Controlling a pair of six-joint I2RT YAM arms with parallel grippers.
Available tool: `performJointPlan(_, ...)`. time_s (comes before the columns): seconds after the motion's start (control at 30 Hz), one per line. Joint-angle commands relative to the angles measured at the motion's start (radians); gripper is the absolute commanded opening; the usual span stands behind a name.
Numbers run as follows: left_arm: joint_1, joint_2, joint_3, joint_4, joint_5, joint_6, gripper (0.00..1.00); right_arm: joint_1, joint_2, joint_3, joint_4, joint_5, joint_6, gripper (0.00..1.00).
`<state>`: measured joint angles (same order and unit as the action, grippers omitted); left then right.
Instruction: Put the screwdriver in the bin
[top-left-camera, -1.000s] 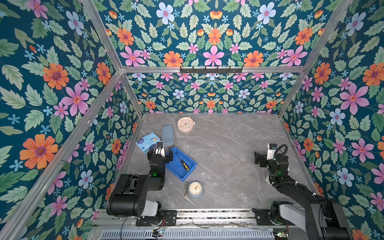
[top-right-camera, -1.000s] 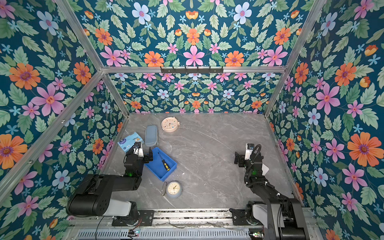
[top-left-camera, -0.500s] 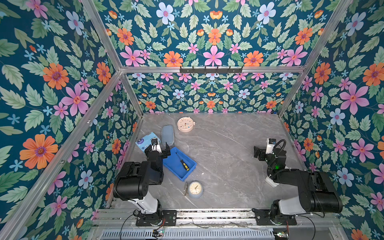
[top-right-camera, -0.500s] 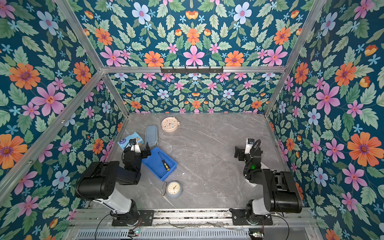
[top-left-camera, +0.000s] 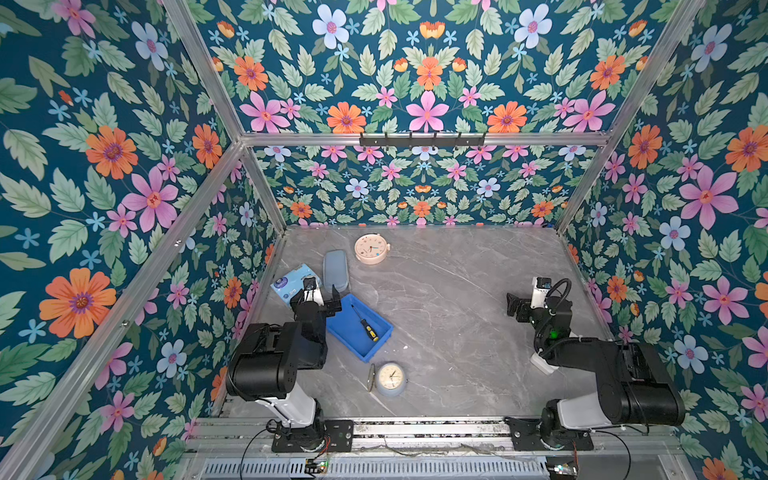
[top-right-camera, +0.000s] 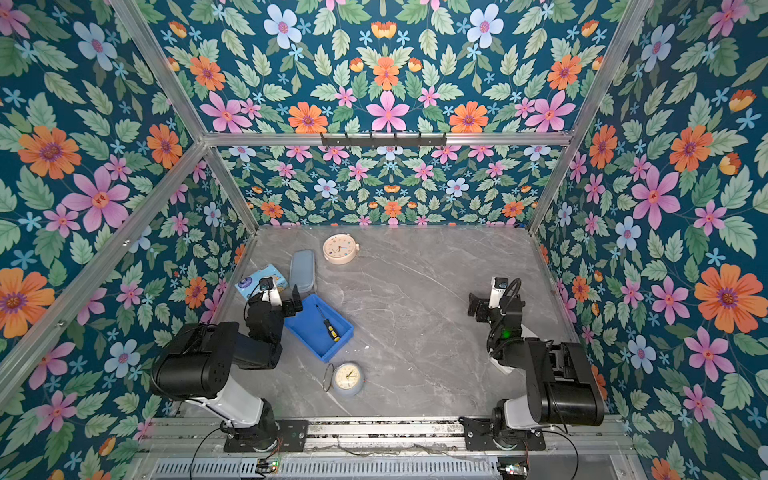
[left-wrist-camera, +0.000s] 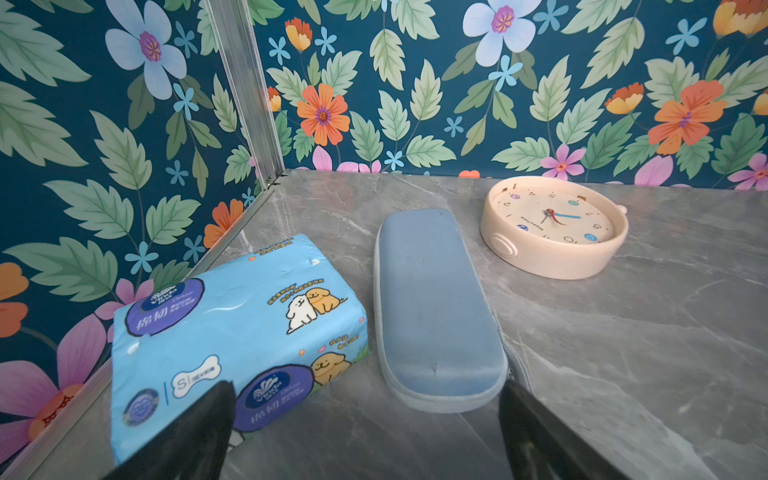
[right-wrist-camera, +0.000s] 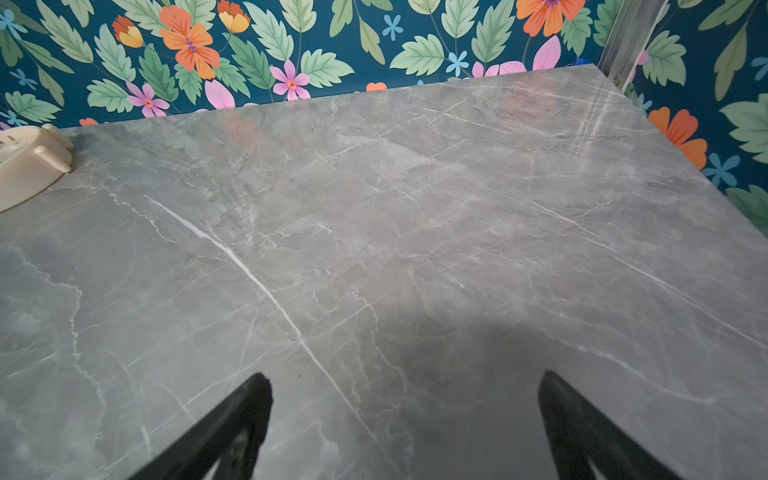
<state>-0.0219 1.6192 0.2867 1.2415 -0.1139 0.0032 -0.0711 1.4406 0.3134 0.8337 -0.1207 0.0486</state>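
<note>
Bin and contents, seen from above. The bin (top-left-camera: 347, 332), a shallow bright blue tray, lies on the grey marbled surface (top-left-camera: 449, 316) toward its left side, turned at an angle to the surface edges. The screwdriver (top-left-camera: 365, 324) lies flat inside it and is the only thing in it. Its thin dark shaft points toward the back wall, its black-and-yellow handle points toward the bin's near right wall, and the whole tool sits within the rim. The left gripper (left-wrist-camera: 365, 388) hangs at the bin's far left corner and faces the back. Its jaws stand wide apart and hold nothing; in the left wrist view they frame the near ends of a tissue pack (left-wrist-camera: 232, 316) and a closed grey-blue case (left-wrist-camera: 432, 307). These two lie side by side, with the pack against the left wall. A cream clock (top-left-camera: 371, 248) lies face up beyond the case, near the back wall. A blue-grey clock (top-left-camera: 390, 379) lies just off the bin's near corner, not touching it and close to the front edge. The right gripper (right-wrist-camera: 405, 376) hangs near the right wall with its jaws also fully parted and empty, over bare marble. Between the bin and this gripper, a broad open stretch of surface runs from the front edge to the back wall.
</note>
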Motion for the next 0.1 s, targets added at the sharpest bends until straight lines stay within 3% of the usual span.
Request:
performJointPlan(0.0,-0.001,0.001,0.003,0.009,0.000,-0.004,1.00,0.001,-0.002,0.003,0.031,0.004,0.003,0.99)
performJointPlan(0.07,0.000,-0.001,-0.002,0.017,-0.001,-0.003,1.00,0.000,-0.003,0.003,0.032,0.002,0.004,0.99)
